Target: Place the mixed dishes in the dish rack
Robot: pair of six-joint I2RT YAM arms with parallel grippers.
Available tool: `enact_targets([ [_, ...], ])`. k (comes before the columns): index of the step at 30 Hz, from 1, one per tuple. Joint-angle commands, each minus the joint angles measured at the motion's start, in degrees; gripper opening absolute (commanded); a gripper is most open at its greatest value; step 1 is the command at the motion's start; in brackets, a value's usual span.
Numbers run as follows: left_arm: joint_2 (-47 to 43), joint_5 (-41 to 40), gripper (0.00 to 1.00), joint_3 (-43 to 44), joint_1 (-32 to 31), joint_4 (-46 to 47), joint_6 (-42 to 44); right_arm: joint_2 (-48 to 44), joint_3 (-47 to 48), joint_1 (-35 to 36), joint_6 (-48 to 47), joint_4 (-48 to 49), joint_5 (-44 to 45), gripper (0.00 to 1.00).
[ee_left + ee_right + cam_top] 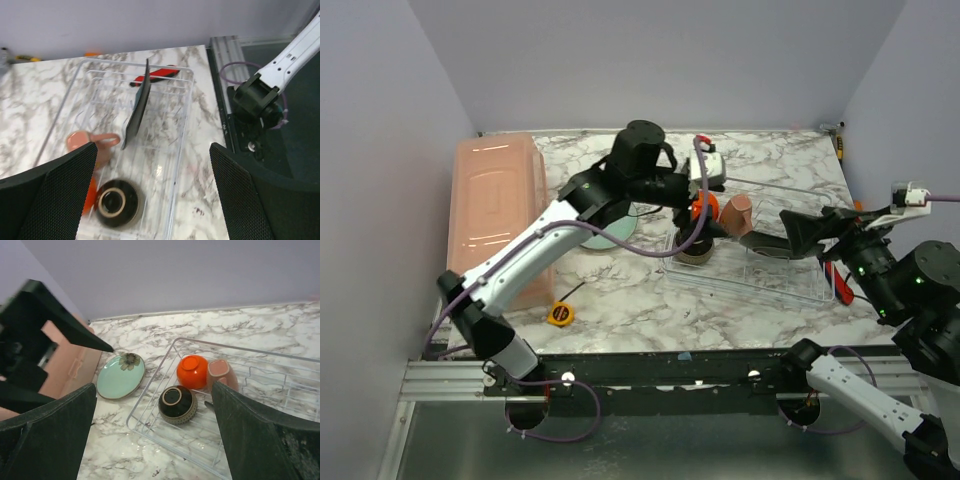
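Note:
The clear dish rack (pixel 790 285) lies right of centre. At its left end the glossy orange bowl (pixel 705 210) and the dark brown bowl (pixel 695 250) sit upside down, with the pinkish-tan mug (pixel 738 213) beside them. The teal plate (pixel 605 237) lies flat on the table left of the rack, partly under my left arm. My left gripper (pixel 707 225) hangs open and empty over the bowls. My right gripper (pixel 760 243) is open and empty over the middle of the rack. The right wrist view shows the plate (pixel 120 376), orange bowl (pixel 192 371), mug (pixel 221 374) and brown bowl (pixel 177 403).
A long salmon-pink tub (pixel 495 215) stands at the far left. A small yellow tape measure (pixel 559 314) lies near the front edge. A red-handled tool (pixel 835 275) lies just right of the rack. Side walls close in the table.

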Motion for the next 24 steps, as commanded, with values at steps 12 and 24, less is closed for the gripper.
enact_targets([
  [12,-43.1,-57.6,0.98,-40.0,2.6,22.0,7.7,14.9,-7.6,-0.1,15.3,12.1,-12.7,0.99],
  [24,-49.3,-78.4,0.98,-55.2,6.6,42.2,11.5,37.4,-2.2,10.5,20.8,15.0,-9.4,0.99],
])
